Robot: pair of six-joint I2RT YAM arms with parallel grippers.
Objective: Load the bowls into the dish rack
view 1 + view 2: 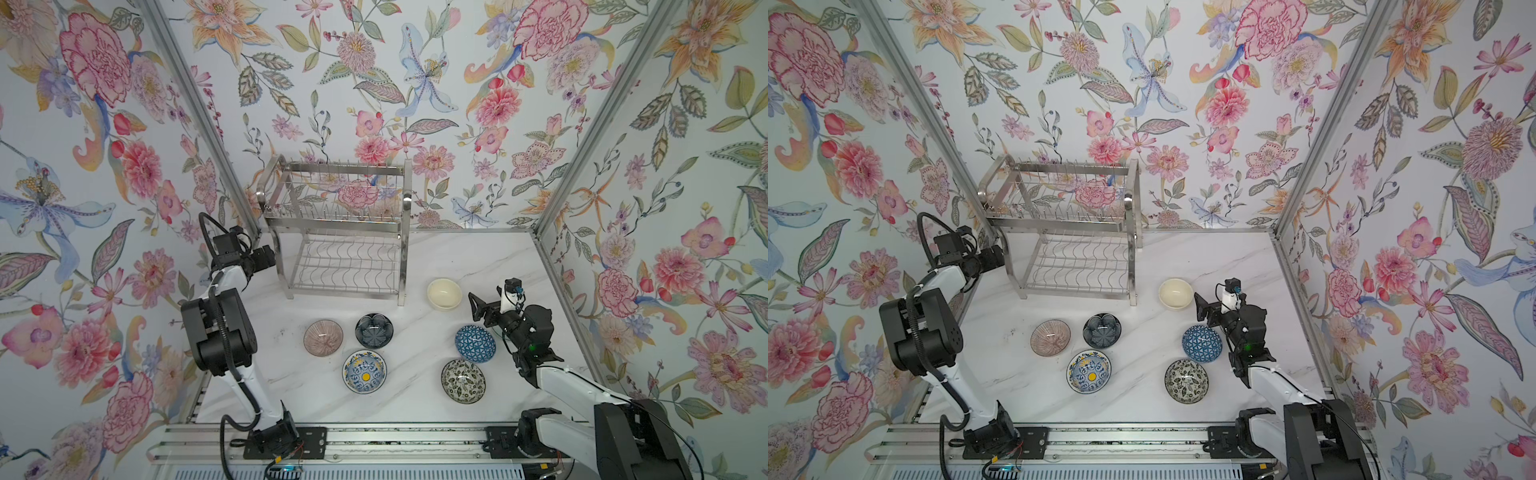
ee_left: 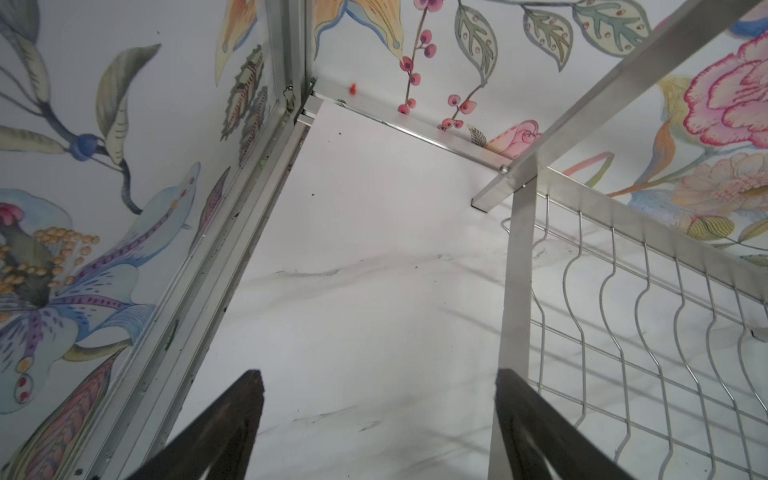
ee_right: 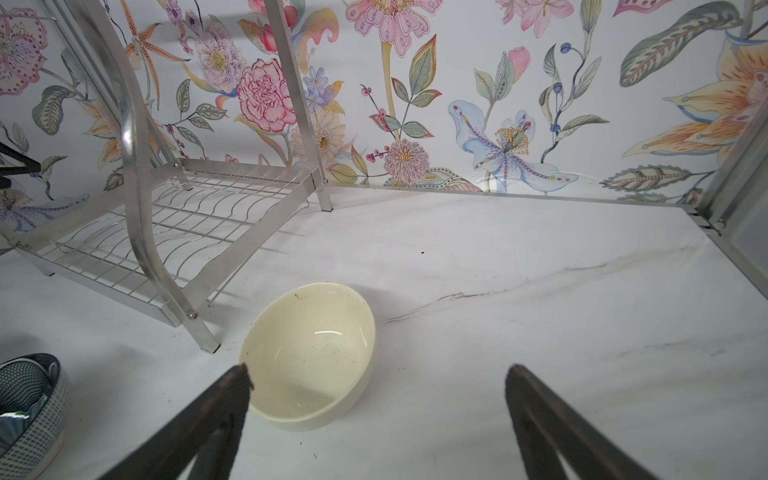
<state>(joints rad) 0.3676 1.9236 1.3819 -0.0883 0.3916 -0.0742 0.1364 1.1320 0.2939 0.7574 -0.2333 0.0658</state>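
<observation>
The steel dish rack [image 1: 340, 232] [image 1: 1067, 232] stands at the back with both shelves bare. On the table lie a cream bowl [image 1: 444, 294] [image 3: 311, 353], a mauve ribbed one [image 1: 323, 337], a dark navy one [image 1: 374, 331], a blue lattice one [image 1: 475, 343], a yellow-centred one [image 1: 364, 371] and a black-white leafy one [image 1: 463, 381]. My left gripper [image 1: 266, 257] [image 2: 380, 374] hangs open and empty beside the rack's left leg [image 2: 515, 291]. My right gripper [image 1: 473, 305] [image 3: 380, 370] is open just right of the cream bowl, holding nothing.
Floral walls and aluminium posts [image 1: 199, 108] close in the marble table [image 1: 498, 257] on three sides. A rail [image 1: 374, 440] with both arm bases runs along the front edge. The navy bowl [image 3: 25, 399] shows at the edge of the right wrist view.
</observation>
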